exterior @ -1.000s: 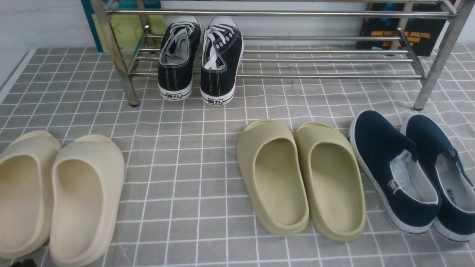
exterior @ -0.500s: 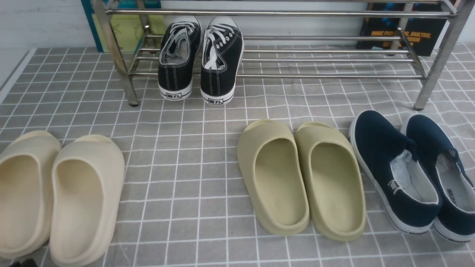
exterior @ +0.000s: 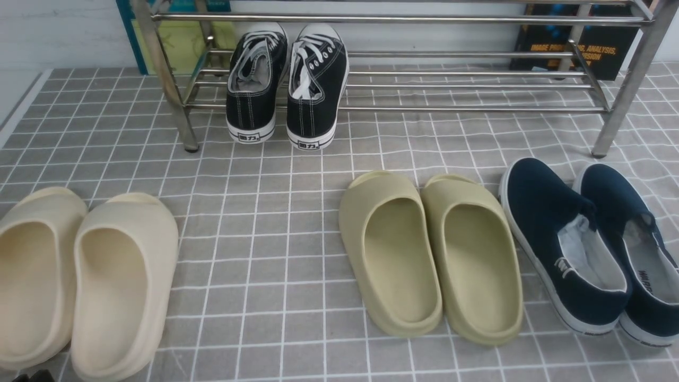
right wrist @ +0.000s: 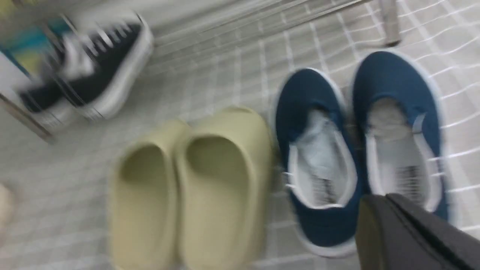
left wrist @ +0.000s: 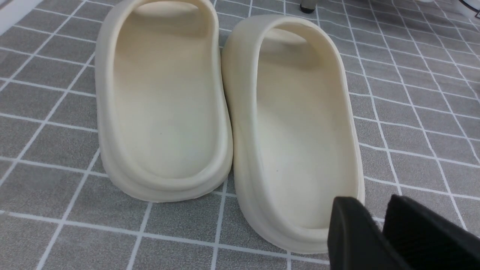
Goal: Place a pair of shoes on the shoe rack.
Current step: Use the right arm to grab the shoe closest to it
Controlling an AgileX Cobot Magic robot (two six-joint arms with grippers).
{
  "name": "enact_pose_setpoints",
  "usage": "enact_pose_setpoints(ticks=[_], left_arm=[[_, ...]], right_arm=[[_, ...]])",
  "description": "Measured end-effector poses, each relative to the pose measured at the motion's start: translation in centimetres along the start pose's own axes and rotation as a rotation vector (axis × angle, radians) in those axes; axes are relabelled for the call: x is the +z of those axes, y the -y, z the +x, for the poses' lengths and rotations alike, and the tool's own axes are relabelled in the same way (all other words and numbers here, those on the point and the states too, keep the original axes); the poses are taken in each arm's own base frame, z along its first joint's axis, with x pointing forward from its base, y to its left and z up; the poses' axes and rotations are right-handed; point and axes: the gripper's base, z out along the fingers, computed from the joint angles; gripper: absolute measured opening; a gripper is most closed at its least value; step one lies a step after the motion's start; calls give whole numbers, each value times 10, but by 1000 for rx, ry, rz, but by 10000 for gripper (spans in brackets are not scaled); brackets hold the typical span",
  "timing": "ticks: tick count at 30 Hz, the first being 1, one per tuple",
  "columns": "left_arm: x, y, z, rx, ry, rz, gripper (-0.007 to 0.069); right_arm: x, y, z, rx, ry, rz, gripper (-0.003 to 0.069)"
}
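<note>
Grey checked cloth (exterior: 265, 212); nothing in the front view has shifted since a second ago.
Left gripper (left wrist: 375, 210) sits partly open and right gripper (right wrist: 388, 198) closed, both empty; the pair of shoes (exterior: 541, 207) lies on the cloth at the right, long axes and toes pointing toward the shoe rack (exterior: 403, 19), angled slightly left.

This looks like a staged test area, probably in a lab, dressed up as a home entryway rather than a real one. The floor is a wrinkled grey checked cloth (exterior: 297, 212) whose left edge stops short of a pale bare surface (exterior: 10, 90). At the far side a shoe rack (exterior: 467, 109) stands against a plain white wall (exterior: 58, 32), holding black sneakers (exterior: 313, 79). Cream slides (exterior: 122, 276), olive slides (exterior: 392, 254) and the pair of shoes (exterior: 546, 212) sit nearer in tidy pairs. Behind the rack lean a teal book (exterior: 175, 42) on the left and a dark book (exterior: 610, 53) on the right, its partly hidden title reading "analysis".
</note>
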Motion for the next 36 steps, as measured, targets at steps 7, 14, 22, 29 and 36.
enact_pose_setpoints(ticks=[7, 14, 22, 29, 36], left_arm=[[0, 0, 0, 0, 0, 0, 156], [0, 0, 0, 0, 0, 0, 162], [0, 0, 0, 0, 0, 0, 170], [0, 0, 0, 0, 0, 0, 178], [0, 0, 0, 0, 0, 0, 182]], right_arm=[[29, -7, -60, -199, -387, 154, -3], [101, -20, -68, -260, -684, 73, 3], [166, -53, -45, -479, -905, -5, 124], [219, -49, -17, -484, -967, 46, 398], [247, -41, 8, -495, -1046, 71, 424]])
